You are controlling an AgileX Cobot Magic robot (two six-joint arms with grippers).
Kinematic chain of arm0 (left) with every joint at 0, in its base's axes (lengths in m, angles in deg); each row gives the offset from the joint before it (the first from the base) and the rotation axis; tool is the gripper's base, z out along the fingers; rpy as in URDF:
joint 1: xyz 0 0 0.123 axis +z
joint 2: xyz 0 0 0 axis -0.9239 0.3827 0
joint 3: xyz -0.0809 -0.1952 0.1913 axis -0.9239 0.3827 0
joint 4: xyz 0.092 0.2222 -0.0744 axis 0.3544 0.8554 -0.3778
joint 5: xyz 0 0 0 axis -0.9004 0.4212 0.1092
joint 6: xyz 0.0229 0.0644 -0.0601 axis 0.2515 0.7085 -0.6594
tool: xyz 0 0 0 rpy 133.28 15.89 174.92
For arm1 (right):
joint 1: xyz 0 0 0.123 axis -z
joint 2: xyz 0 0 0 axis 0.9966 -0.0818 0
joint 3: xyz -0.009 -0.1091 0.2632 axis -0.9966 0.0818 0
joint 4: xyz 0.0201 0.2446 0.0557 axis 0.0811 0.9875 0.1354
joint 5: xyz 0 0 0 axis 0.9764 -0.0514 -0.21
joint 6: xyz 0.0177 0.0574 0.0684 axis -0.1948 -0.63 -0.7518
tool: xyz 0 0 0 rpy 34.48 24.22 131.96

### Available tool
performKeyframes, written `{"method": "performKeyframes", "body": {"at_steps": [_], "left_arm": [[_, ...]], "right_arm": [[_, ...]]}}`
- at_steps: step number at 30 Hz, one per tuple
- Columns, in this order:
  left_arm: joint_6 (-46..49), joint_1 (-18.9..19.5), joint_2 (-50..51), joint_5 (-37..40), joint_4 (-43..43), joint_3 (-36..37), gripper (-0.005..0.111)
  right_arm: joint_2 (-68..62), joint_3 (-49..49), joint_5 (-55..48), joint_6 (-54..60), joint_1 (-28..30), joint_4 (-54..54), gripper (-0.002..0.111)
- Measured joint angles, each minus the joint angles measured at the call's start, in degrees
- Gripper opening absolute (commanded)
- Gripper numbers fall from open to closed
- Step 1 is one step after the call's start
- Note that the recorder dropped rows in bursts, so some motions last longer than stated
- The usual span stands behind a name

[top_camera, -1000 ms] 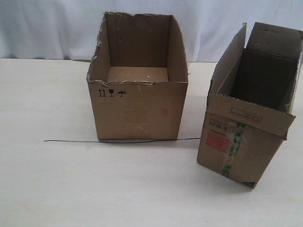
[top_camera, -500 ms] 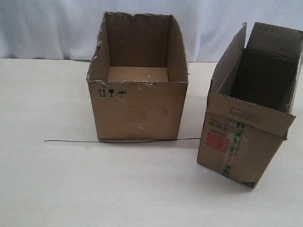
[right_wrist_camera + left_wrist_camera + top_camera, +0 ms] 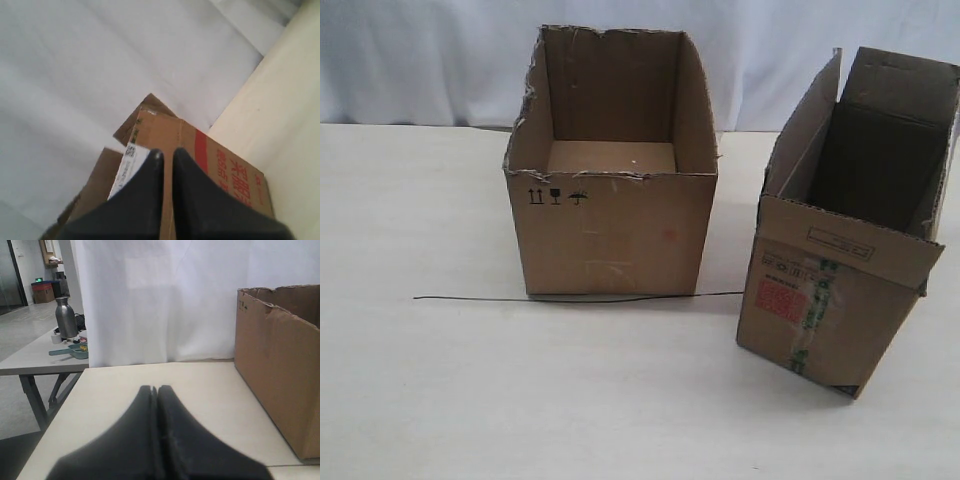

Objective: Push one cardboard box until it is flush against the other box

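The cardboard box [image 3: 835, 300], narrow with raised flaps, a red label and green-printed tape, stands at the right, angled and apart from the other box [image 3: 610, 215]. That wider box has a torn rim and black symbols and sits mid-table. Neither gripper shows in the exterior view. In the left wrist view my left gripper [image 3: 155, 389] is shut and empty above the table, with the other box [image 3: 280, 365] off to one side. My right gripper [image 3: 167, 153] has its fingers nearly together and holds nothing. It faces the cardboard box's red-printed side [image 3: 225, 167] across a gap.
A thin black wire [image 3: 570, 299] lies on the white table [image 3: 440, 380] along the wide box's front. A white curtain hangs behind. A second table with a metal bottle [image 3: 65, 317] stands beyond the table's edge in the left wrist view.
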Motion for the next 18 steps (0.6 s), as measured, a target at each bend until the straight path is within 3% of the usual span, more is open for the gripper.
{"method": "performKeyframes", "body": {"at_steps": [11,18], "left_arm": [[0.0,0.0,0.0,0.0,0.0,0.0,0.000],[0.0,0.0,0.0,0.0,0.0,0.0,0.000]], "right_arm": [[-30.9,-20.9,-9.7,16.1,0.0,-2.0,0.005],[-38.8,-30.4,-13.1,15.1,2.0,-18.1,0.005]]}}
